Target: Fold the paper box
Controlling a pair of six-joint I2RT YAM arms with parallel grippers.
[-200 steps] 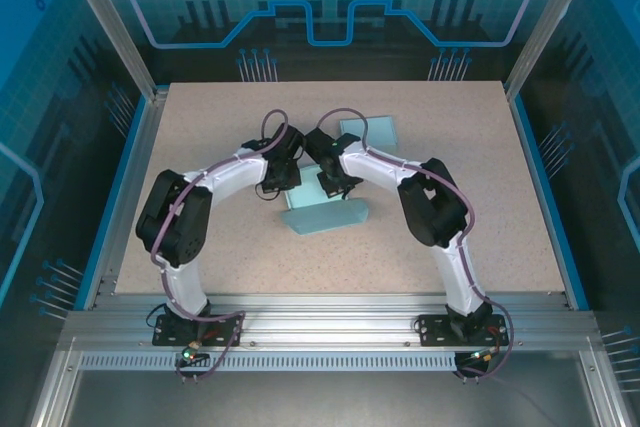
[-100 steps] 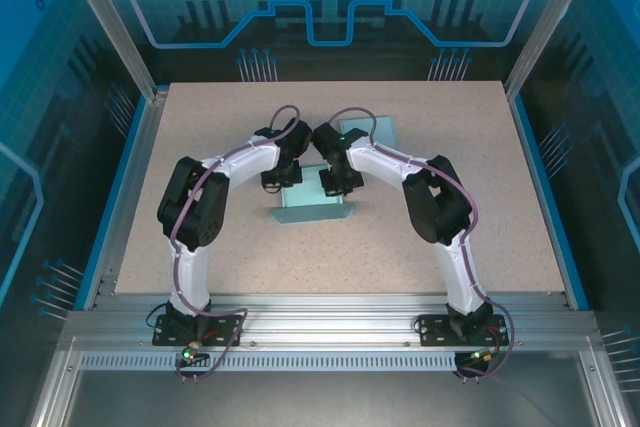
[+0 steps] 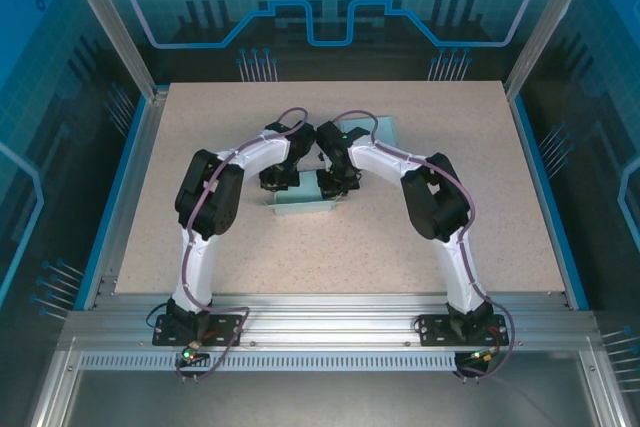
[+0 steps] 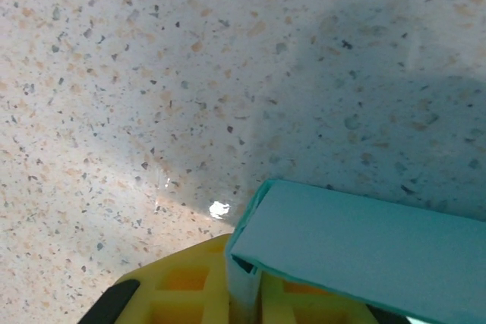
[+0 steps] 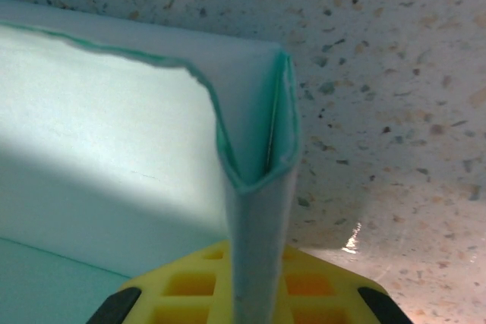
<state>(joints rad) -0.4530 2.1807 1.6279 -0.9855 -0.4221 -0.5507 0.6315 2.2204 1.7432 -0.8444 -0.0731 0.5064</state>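
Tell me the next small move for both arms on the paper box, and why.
Probably pinch both end walls harder to set the creases before letting go. The left gripper and right gripper are each shut on an opposite end of the paper box, and at the right end the doubled wall's layers gape apart, so that fold looks unset.

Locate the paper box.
In the top view the paper box lies at the table centre, held by the left gripper at its left end and the right gripper at its right end.
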